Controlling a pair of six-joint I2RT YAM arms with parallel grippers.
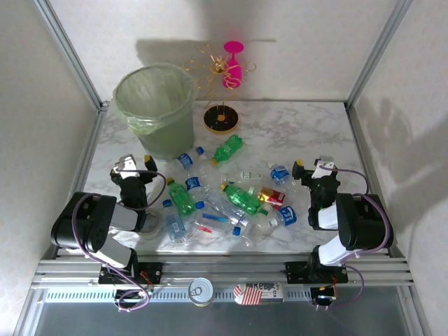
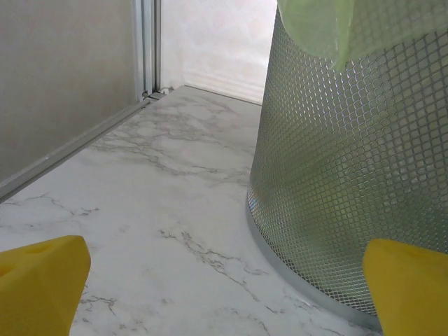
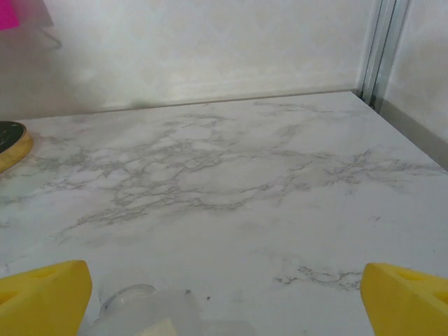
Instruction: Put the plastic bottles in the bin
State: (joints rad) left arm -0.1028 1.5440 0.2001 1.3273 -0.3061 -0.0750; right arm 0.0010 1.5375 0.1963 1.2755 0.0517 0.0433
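The plastic bottles lie scattered mid-table: green ones [image 1: 227, 148] [image 1: 180, 197] [image 1: 241, 199], a red-labelled one [image 1: 271, 197], and several clear ones with blue caps [image 1: 189, 162] [image 1: 269, 222]. The bin [image 1: 154, 105], lined with a pale green bag, stands at the back left. My left gripper [image 1: 133, 166] sits low just in front of the bin, open and empty; its wrist view has the bin's mesh wall [image 2: 350, 175] close on the right, between the yellow fingertips [image 2: 42, 280]. My right gripper [image 1: 313, 170] is open and empty right of the pile, with a clear bottle's end [image 3: 140, 308] just below it.
A pink goblet [image 1: 233, 63] hangs on a gold wire stand with a black and yellow base [image 1: 221, 119] behind the bottles. A tape roll [image 1: 150, 224] lies by the left arm. A tin can [image 1: 201, 290] sits on the front rail. Frame posts and walls enclose the table.
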